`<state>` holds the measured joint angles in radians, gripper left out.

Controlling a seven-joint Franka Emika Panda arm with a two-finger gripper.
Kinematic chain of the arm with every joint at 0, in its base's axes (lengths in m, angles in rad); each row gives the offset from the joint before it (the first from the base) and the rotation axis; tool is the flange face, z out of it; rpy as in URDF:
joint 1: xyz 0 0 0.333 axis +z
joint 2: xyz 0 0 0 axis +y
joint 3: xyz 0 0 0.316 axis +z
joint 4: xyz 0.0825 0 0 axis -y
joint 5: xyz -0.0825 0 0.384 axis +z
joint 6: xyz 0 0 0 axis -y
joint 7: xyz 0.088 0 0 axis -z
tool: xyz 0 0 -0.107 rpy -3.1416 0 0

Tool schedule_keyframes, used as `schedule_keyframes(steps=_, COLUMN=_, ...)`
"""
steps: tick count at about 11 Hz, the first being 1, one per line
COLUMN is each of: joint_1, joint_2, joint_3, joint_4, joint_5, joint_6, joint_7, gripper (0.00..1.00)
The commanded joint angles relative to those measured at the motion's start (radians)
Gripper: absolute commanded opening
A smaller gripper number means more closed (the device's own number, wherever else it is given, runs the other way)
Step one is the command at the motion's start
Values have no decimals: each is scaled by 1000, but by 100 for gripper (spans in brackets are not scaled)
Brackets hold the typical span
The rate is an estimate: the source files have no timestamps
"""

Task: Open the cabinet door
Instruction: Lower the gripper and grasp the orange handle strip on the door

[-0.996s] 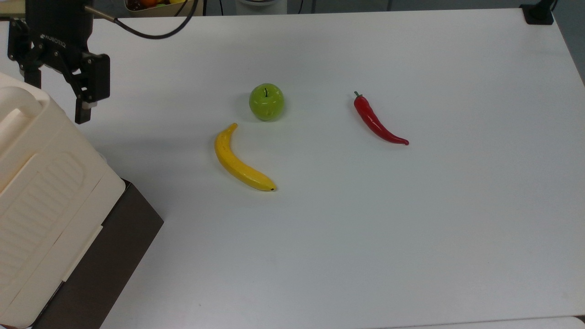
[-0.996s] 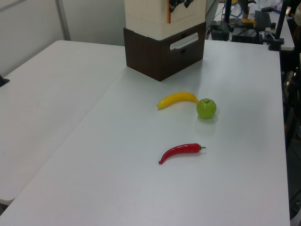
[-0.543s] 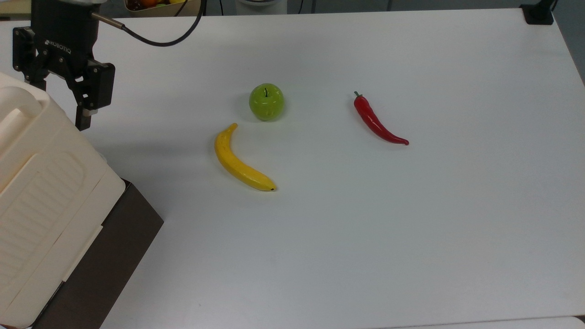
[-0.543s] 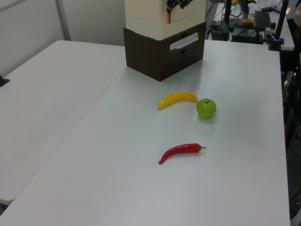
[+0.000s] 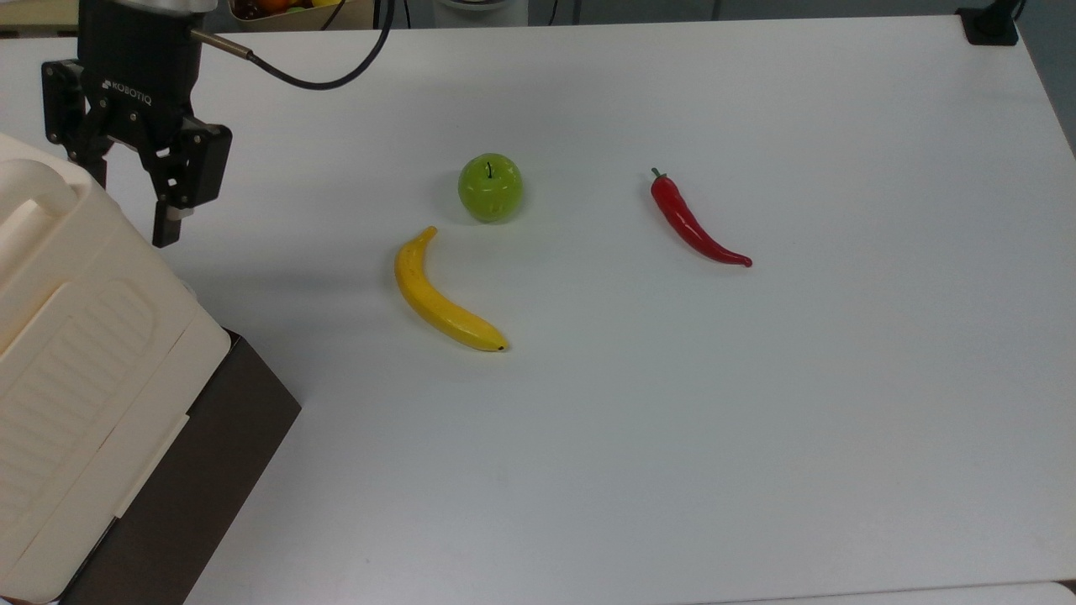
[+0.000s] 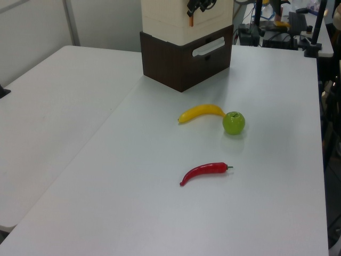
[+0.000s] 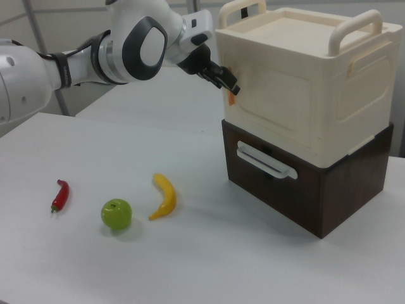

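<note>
the claw (image 5: 134, 210) hung spread open and empty at the cabinet (image 7: 304, 88) corner, by its shut cabinet door (image 7: 272, 101); a banana (image 5: 441, 298) lay on the counter (image 5: 672, 420).

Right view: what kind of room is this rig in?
Most likely a robotics lab, not a kitchen: bare white tables, a cream cabinet stacked on a dark brown drawer box, and plastic-looking props, a banana, green apple and red chili.
</note>
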<state>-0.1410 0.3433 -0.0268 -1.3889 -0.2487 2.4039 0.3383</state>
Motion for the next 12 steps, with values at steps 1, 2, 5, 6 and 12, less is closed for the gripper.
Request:
schedule_keyframes(steps=1, joint_1=8, joint_2=10, joint_3=-4, joint_4=8, joint_5=-49, joint_6=14, joint_7=24, gripper=40)
schedule_keyframes(steps=2, joint_1=8, joint_2=10, joint_3=-2, joint_4=8, joint_5=-49, joint_6=15, joint_7=22, gripper=38)
schedule_keyframes(steps=5, joint_1=9, joint_2=10, joint_3=-2, joint_4=7, joint_5=-50, joint_6=14, joint_7=19, gripper=24)
schedule_keyframes(steps=6, joint_1=9, joint_2=10, joint_3=-2, joint_4=7, joint_5=-50, joint_6=14, joint_7=19, gripper=21)
schedule_keyframes(steps=12, joint_1=15, joint_2=2, joint_3=-2, joint_4=5, joint_5=-50, joint_6=4, joint_7=18, gripper=9)
